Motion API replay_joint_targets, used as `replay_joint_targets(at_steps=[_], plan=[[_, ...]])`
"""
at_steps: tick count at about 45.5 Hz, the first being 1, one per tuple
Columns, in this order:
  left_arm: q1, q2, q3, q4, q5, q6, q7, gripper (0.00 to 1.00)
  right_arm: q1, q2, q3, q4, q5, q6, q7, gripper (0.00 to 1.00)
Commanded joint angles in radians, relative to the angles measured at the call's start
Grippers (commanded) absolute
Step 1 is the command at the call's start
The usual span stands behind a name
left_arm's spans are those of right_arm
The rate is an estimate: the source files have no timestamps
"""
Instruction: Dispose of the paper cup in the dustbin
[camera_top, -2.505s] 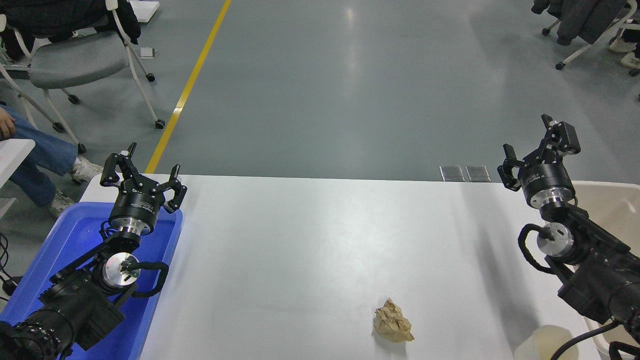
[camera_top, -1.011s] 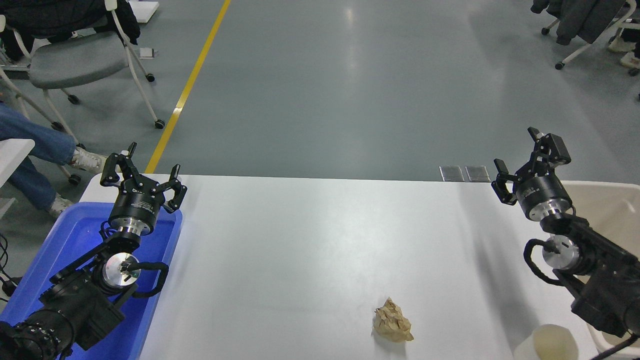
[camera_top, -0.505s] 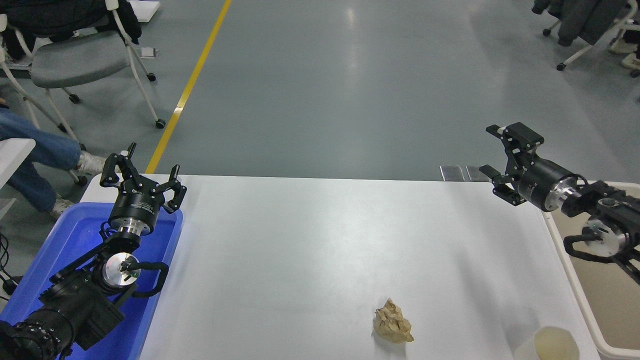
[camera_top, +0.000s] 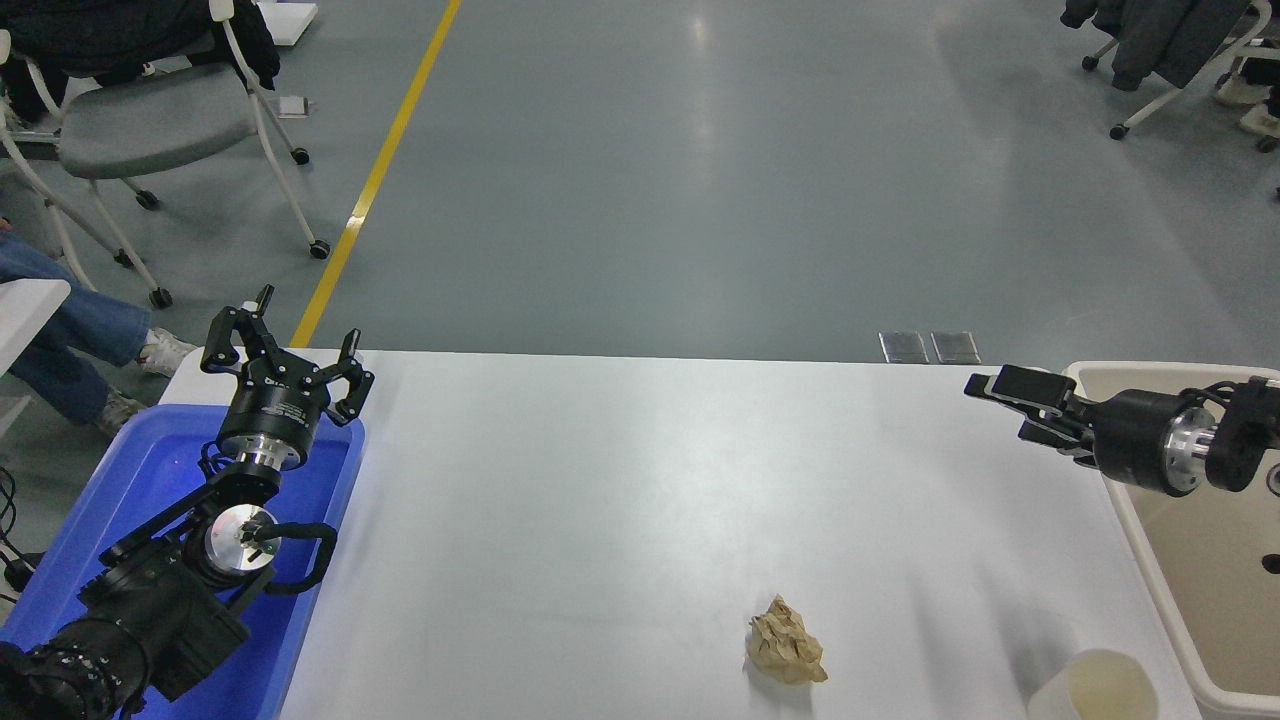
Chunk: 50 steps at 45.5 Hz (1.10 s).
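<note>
The paper cup (camera_top: 1095, 686) stands upright, mouth up, at the table's front right corner, cut off by the picture's bottom edge. The beige dustbin (camera_top: 1225, 600) stands just right of it, off the table's right edge. My right gripper (camera_top: 1012, 408) comes in from the right edge over the dustbin's far left corner. It slants down and points left. It is open and empty, well behind the cup. My left gripper (camera_top: 290, 335) is open and empty, parked over the blue tray at the lower left.
A crumpled brown paper ball (camera_top: 787, 642) lies on the white table (camera_top: 620, 500), left of the cup. A bright blue tray (camera_top: 150, 470) sits under the left arm. A person's legs (camera_top: 60, 320) and chairs are off the table's far left.
My right arm has swung out to the right and dropped. The gripper has turned from pointing up and away to slanting down and pointing left. The cup and the paper ball have not moved.
</note>
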<state>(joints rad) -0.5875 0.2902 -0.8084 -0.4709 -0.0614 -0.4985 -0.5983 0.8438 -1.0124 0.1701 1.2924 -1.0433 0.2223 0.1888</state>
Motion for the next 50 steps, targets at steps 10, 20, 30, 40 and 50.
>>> replay_joint_targets(at_steps=[10, 20, 30, 40, 50], plan=[[0.0, 0.0, 0.0, 0.0, 0.0, 0.0, 0.0, 1.0, -0.031, -0.152, -0.208, 0.071, -0.343, 0.068, 0.032, 1.0], [0.0, 0.001, 0.0, 0.0, 0.0, 0.0, 0.0, 1.0, -0.055, -0.216, -0.221, 0.117, -0.386, 0.058, 0.058, 1.0], [0.0, 0.0, 0.0, 0.0, 0.0, 0.0, 0.0, 1.0, -0.084, -0.256, -0.238, 0.156, -0.469, 0.054, 0.064, 1.0], [0.0, 0.001, 0.0, 0.0, 0.0, 0.0, 0.0, 1.0, -0.12, -0.25, -0.238, 0.154, -0.471, 0.025, 0.064, 1.0], [0.0, 0.001, 0.0, 0.0, 0.0, 0.0, 0.0, 1.0, -0.157, -0.233, -0.238, 0.146, -0.477, -0.031, 0.064, 1.0]])
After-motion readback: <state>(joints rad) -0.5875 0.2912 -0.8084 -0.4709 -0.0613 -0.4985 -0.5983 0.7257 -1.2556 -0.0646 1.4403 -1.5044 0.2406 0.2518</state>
